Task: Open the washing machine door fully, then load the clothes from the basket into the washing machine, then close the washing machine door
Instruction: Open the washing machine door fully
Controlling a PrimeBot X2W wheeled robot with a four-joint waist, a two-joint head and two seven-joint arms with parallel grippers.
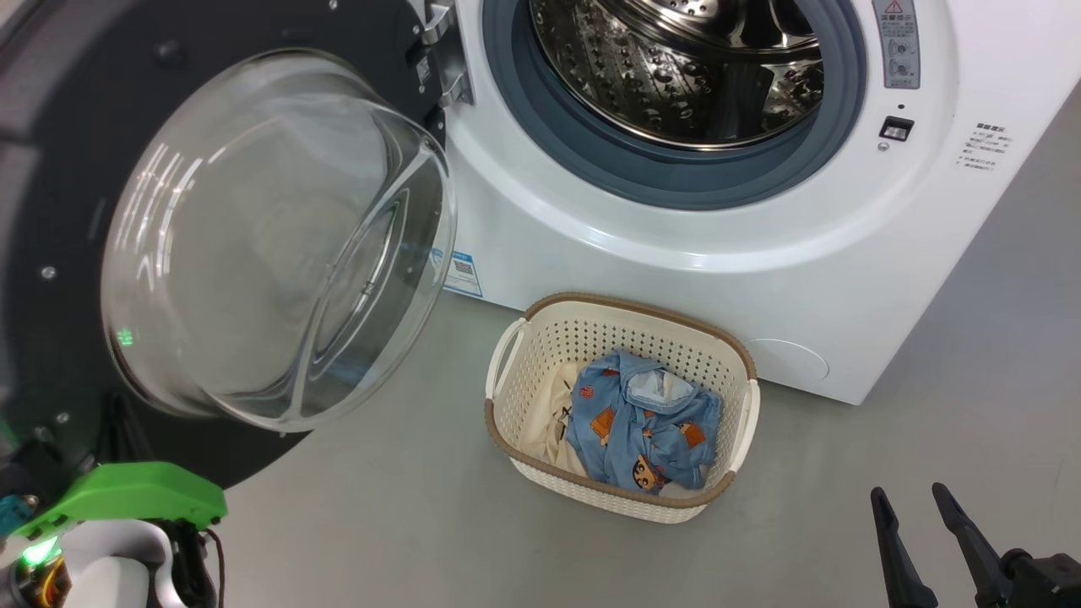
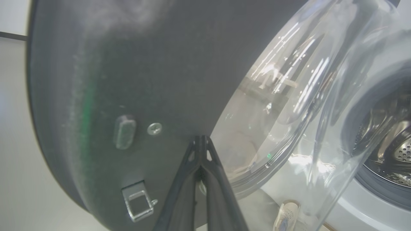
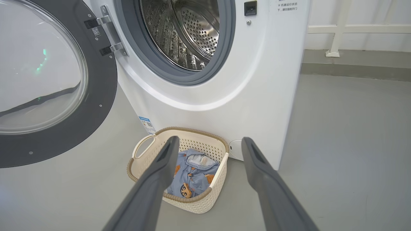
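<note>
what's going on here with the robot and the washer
A two-armed robot is doing laundry. The washing machine door stands swung open, and the shut left gripper has its tips at the door's inner face, apparently pushing it wider. The open right gripper hovers above the floor near the basket. The clothes lie in the basket and the visible part of the drum is empty, so loading has not begun.

On the washing machine (image 1: 591,228) front, right of the drum opening: grey warning sticker (image 1: 896,42) with a warning triangle on top, print too small to read. Further right: a few lines of small black Chinese print (image 1: 980,148), not legible. At the near left corner: blue label (image 1: 463,272) with a QR code. Beside the hinge (image 1: 456,84): small coded sticker (image 1: 422,72), unreadable.
</note>
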